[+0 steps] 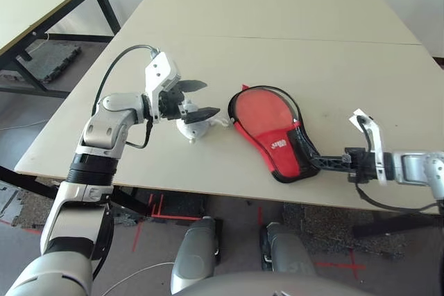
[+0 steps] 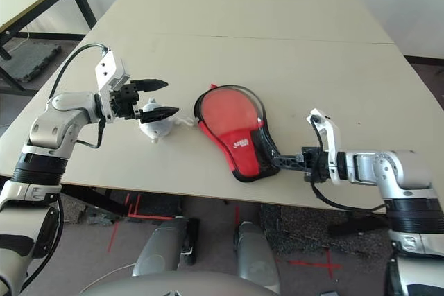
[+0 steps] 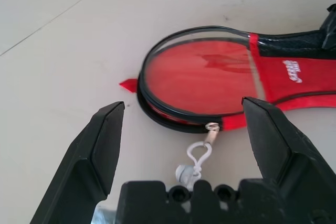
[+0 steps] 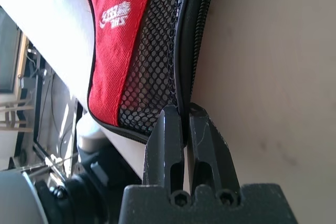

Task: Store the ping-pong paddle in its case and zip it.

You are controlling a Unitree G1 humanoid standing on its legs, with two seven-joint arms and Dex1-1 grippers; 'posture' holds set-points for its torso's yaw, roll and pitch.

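The case (image 1: 270,126) lies flat mid-table, red side up, with black mesh and a white-lettered patch near its narrow end. Its round part (image 3: 210,77) shows a glossy red surface inside a black zipper rim; I cannot tell whether that is the ping-pong paddle. My right gripper (image 1: 316,161) is shut on the rim at the narrow end (image 4: 181,77), near the table's front edge. My left gripper (image 1: 210,98) hovers open just left of the round end, above a small white plush toy (image 1: 193,129). A white clip (image 3: 197,156) links the toy to the zipper pull (image 3: 212,127).
The beige table (image 1: 277,25) stretches far behind the case, with a seam across it. Its front edge runs close under the case's narrow end. A second table (image 1: 41,5) stands off to the back left, with dark floor mats beneath.
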